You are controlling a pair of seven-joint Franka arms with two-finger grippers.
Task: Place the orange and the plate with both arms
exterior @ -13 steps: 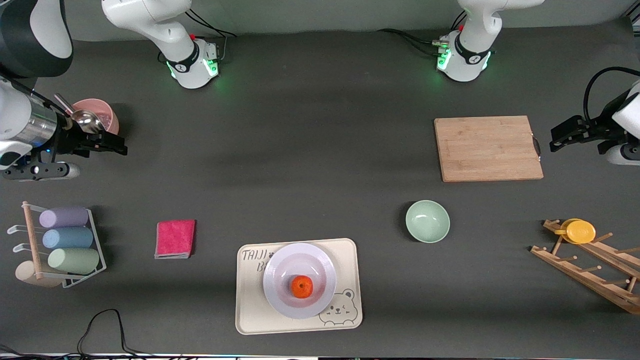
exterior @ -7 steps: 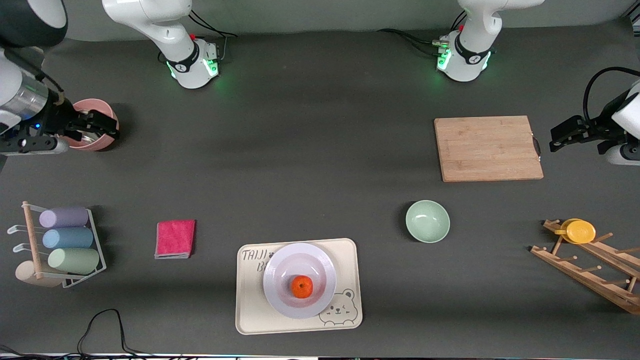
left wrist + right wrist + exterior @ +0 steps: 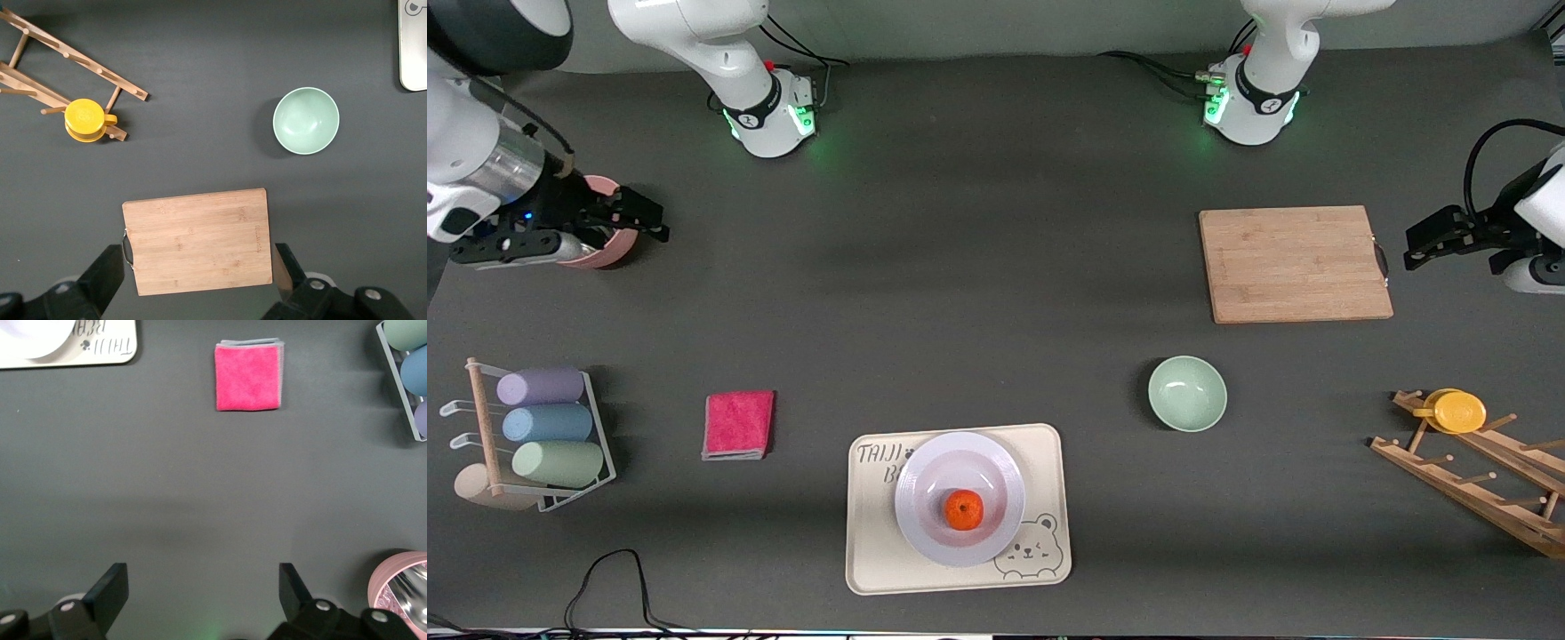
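Note:
The orange (image 3: 964, 509) lies in the shallow centre of the pale lavender plate (image 3: 925, 462). The plate rests on a cream bear-print tray (image 3: 1045, 453) near the front camera's edge of the table. A slice of the plate (image 3: 33, 333) shows in the right wrist view. My right gripper (image 3: 642, 219) hangs open and empty over the rim of a pink bowl (image 3: 600, 260) at the right arm's end; its wrist view shows the gripper (image 3: 203, 590) above bare mat. My left gripper (image 3: 1421, 247) waits open and empty beside the cutting board's handle, seen from its wrist as the gripper (image 3: 200, 270).
A wooden cutting board (image 3: 1294, 263), mint-green bowl (image 3: 1187, 393) and peg rack (image 3: 1476, 480) with a yellow cup (image 3: 1458, 412) stand toward the left arm's end. A pink cloth (image 3: 738, 424) and wire rack of pastel cups (image 3: 543, 427) lie toward the right arm's end.
My right arm has swung away from the front camera and now hangs over the pink bowl, covering most of it. The left arm, orange and plate have not moved.

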